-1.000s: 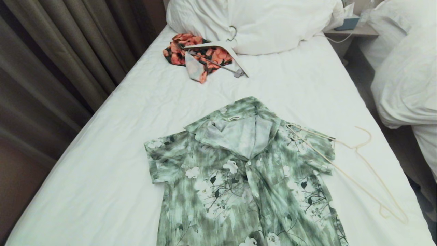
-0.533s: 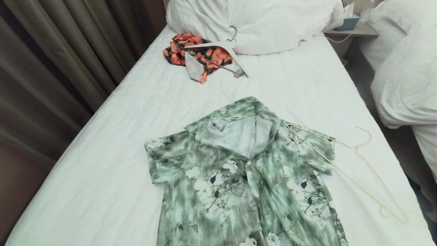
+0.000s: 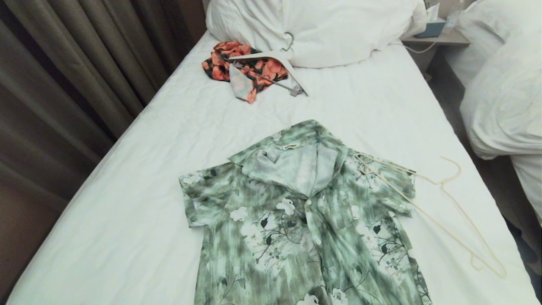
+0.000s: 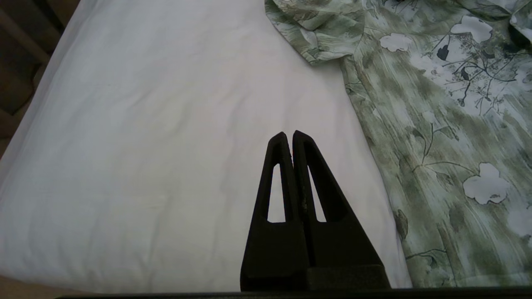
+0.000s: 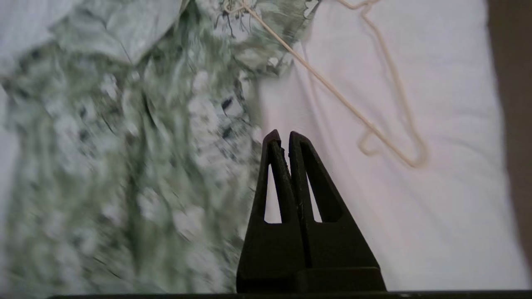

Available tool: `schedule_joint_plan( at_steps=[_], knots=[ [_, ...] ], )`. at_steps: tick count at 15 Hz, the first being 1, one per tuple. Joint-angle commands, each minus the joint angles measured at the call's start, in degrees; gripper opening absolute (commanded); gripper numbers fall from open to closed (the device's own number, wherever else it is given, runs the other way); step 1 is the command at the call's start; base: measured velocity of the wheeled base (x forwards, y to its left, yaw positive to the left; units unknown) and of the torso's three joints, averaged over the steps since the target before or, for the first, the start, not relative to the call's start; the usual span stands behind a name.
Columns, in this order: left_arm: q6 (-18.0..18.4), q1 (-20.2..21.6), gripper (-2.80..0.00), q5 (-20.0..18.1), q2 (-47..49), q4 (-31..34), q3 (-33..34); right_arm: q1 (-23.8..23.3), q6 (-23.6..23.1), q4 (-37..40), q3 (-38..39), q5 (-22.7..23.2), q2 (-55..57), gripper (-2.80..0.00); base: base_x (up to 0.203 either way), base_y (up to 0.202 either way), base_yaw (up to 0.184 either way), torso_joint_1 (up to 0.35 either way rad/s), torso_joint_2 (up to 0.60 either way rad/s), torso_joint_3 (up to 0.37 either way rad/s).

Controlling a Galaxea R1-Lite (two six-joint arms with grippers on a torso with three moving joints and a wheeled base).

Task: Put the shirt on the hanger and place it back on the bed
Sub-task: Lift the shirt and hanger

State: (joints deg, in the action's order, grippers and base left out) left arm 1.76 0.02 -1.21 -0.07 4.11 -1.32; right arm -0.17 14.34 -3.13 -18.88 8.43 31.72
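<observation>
The limp green-and-white floral button-up shirt [image 3: 305, 220] lies flat on the white-sheeted bed [image 3: 139, 178]; grasp its collar. The thin cream wire hanger [image 3: 440, 203], near the bed's right edge, looks light and springy. The left gripper [image 4: 289, 139] and the right gripper [image 5: 282, 139] each have jaws pressed together, empty.

Legible text: none. The small neck label inside the collar of the mottled green-and-white floral shirt [image 3: 296, 212] is too small to read.
</observation>
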Motion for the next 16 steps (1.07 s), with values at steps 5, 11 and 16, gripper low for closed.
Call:
schedule_joint_plan(
  at_steps=[5, 11, 16],
  knots=[
    [0.00, 0.06, -2.80, -0.02, 0.07, 0.02, 0.00, -12.18, 10.70, -6.34, -16.33, 11.32, 42.73, -2.80, 0.000, 0.000, 0.000, 0.000, 0.00, 0.000],
    [0.00, 0.06, -2.80, -0.02, 0.07, 0.02, 0.00, -27.10, 12.99, -0.99, -37.50, 38.01, 70.02, -2.80, 0.000, 0.000, 0.000, 0.000, 0.00, 0.000],
    [0.00, 0.06, -2.80, -0.02, 0.07, 0.02, 0.00, -33.76, -1.10, 19.57, -54.62, 48.73, 84.25, -2.80, 0.000, 0.000, 0.000, 0.000, 0.00, 0.000]
  ],
)
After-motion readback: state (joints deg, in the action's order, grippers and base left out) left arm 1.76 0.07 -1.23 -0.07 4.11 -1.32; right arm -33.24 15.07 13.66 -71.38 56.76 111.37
